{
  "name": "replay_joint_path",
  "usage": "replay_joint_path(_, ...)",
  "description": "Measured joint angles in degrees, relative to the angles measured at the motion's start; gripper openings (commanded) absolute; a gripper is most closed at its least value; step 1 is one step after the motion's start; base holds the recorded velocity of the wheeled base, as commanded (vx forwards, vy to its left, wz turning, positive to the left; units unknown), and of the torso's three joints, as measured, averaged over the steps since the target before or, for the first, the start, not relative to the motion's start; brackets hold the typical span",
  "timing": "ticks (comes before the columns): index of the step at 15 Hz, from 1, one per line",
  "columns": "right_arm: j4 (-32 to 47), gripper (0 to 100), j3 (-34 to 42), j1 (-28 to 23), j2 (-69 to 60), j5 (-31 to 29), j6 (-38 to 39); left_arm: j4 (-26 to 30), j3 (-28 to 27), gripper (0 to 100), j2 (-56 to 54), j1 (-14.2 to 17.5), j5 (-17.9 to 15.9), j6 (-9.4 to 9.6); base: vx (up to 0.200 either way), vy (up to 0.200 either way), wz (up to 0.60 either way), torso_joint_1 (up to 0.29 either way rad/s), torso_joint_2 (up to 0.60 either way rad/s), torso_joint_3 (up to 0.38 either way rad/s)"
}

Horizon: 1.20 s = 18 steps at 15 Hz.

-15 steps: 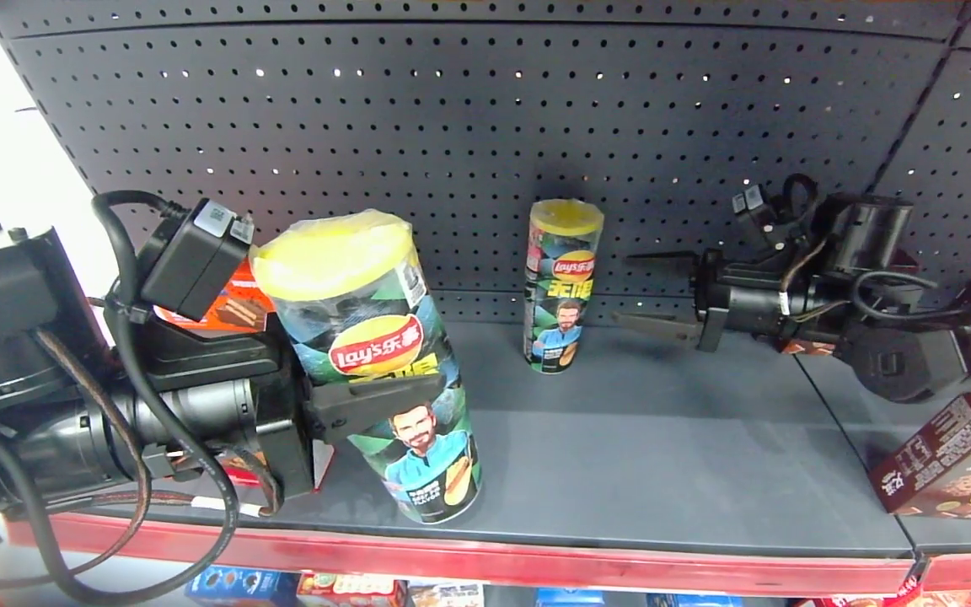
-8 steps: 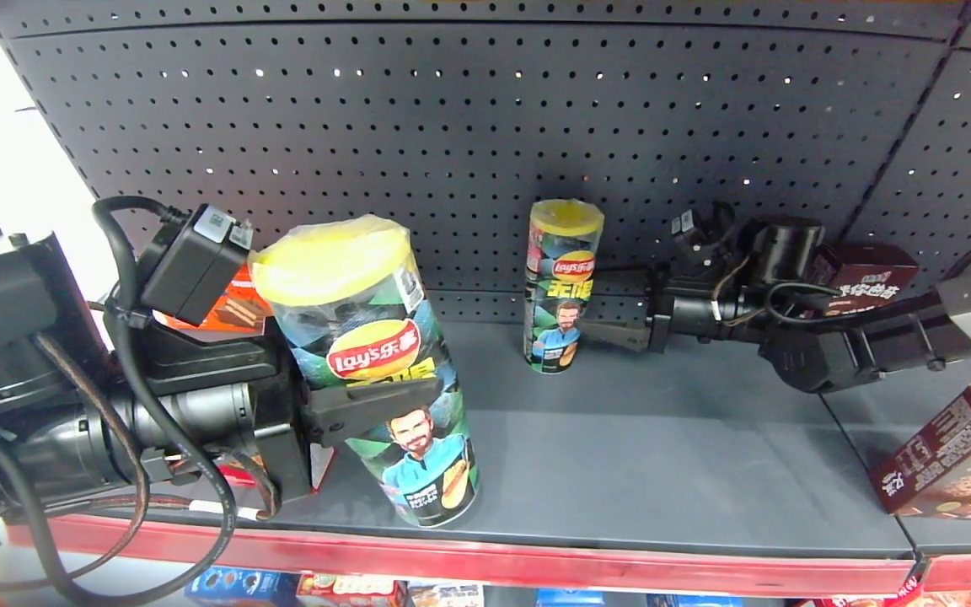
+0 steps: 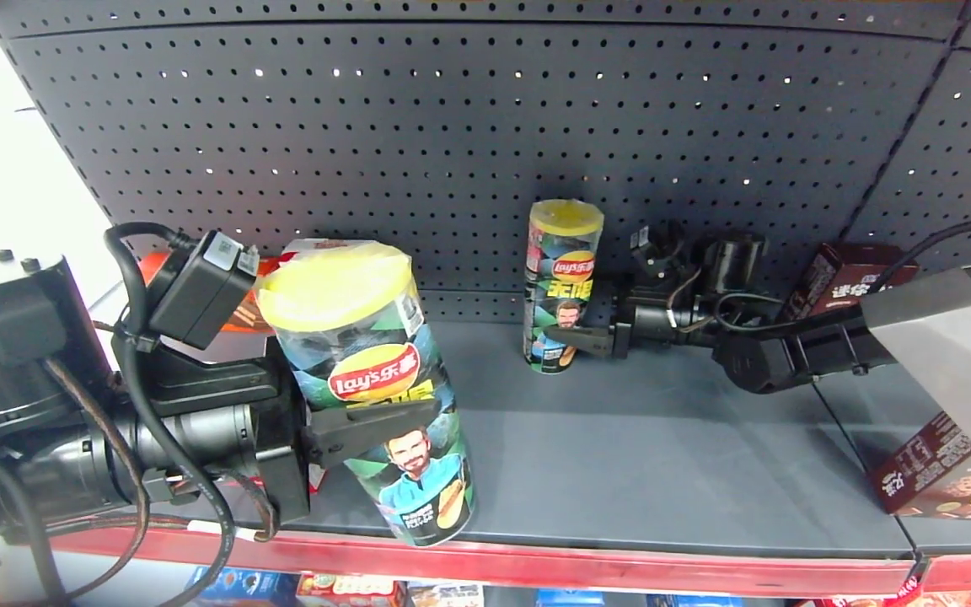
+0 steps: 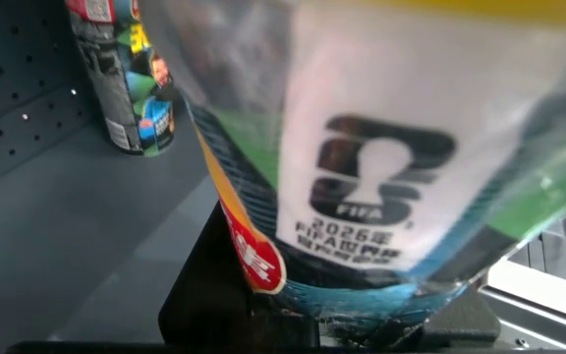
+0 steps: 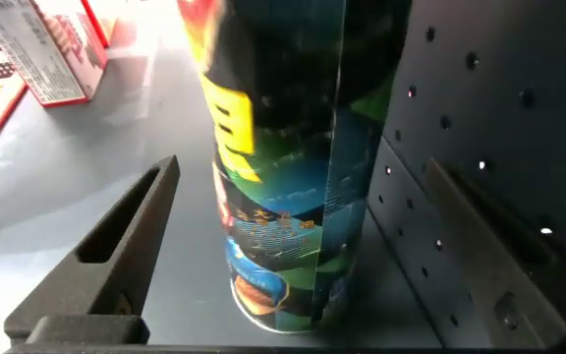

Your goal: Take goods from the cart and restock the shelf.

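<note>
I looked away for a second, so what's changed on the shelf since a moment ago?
The right hand moved leftward to the back can; its open fingers now straddle it without gripping. The left hand, shut on the front can, sank slightly. The back can stayed upright in place.

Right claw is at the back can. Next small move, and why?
Probably close the right claw on the upright chip can that stands by the pegboard. The claw is open, with one finger on each side of the can at mid-height, so no further reach seems needed before gripping.
</note>
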Motion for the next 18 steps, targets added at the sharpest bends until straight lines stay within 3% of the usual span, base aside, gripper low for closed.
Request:
replay_joint_path(3,-0.06,100,-1.55,0.72,1.55,-2.95,0.05,-0.04,0.37,0,-0.26,0.06,0.06,0.02,0.0,0.0,0.0,0.0,0.0,0.0)
replay_joint_path(4,-0.13,0,-1.85,0.72,1.85,-3.01,0.07,-0.09,0.41,0,-0.3,0.09,0.06,0.02,0.0,0.0,0.0,0.0,0.0,0.0)
replay_joint_path(11,-0.74,0,-0.34,1.13,1.4,-3.88,0.44,-1.91,1.95,0,-0.68,1.08,0.0,0.02,0.0,0.0,0.0,0.0,0.0,0.0)
replay_joint_path(16,-1.06,0,5.81,1.35,-3.74,-6.29,0.4,-1.87,2.29,0,-1.02,1.13,-0.18,0.02,0.0,0.0,0.0,0.0,0.0,0.0)
replay_joint_path(18,-2.66,0,11.7,2.27,-7.56,-7.03,0.46,-1.84,2.34,0,-1.16,1.11,-0.33,0.02,0.0,0.0,0.0,0.0,0.0,0.0)
